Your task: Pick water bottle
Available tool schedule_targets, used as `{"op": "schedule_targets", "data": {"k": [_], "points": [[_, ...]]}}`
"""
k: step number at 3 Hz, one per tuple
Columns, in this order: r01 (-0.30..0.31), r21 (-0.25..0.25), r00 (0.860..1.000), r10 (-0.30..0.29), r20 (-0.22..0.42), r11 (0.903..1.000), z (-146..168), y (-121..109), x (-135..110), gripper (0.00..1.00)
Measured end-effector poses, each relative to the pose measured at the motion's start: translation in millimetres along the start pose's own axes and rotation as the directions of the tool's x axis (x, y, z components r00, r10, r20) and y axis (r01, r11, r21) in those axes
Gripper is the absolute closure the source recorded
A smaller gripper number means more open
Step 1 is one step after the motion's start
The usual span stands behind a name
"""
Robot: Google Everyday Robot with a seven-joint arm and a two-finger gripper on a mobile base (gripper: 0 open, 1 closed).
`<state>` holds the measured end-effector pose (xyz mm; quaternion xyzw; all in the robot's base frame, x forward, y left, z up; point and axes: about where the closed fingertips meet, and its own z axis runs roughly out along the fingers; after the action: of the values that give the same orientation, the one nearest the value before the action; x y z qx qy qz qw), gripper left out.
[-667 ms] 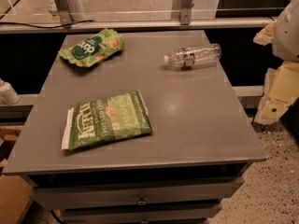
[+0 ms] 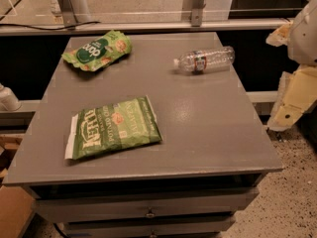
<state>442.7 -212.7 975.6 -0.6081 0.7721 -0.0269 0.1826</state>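
Observation:
The water bottle (image 2: 204, 60) is a small clear ribbed bottle with a white cap and a red-green-white label band. It lies on its side at the back right of the grey table (image 2: 208, 133), cap pointing left. My gripper (image 2: 293, 100) is a cream and white shape at the right edge of the camera view. It is off the table's right side, level with the table's middle, to the right of the bottle and nearer the camera, and apart from it. It holds nothing that I can see.
A green chip bag (image 2: 99, 50) lies at the back left. A larger green Kettle chip bag (image 2: 114, 128) lies flat at the front left. Drawers sit under the tabletop. A rail with metal posts (image 2: 194, 4) runs behind the table. The floor at the right is speckled.

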Motion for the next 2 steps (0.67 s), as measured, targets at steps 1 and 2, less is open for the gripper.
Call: {"op": "schedule_targets", "data": {"k": [1,2], "points": [[0.033,0.05,0.998,-0.035,0.053,0.9982,16.0,-12.7,-11.7,0.0],[0.031,0.119,0.991,-0.046,0.125,0.9924,32.2,-49.2,-23.7,0.0]]}}
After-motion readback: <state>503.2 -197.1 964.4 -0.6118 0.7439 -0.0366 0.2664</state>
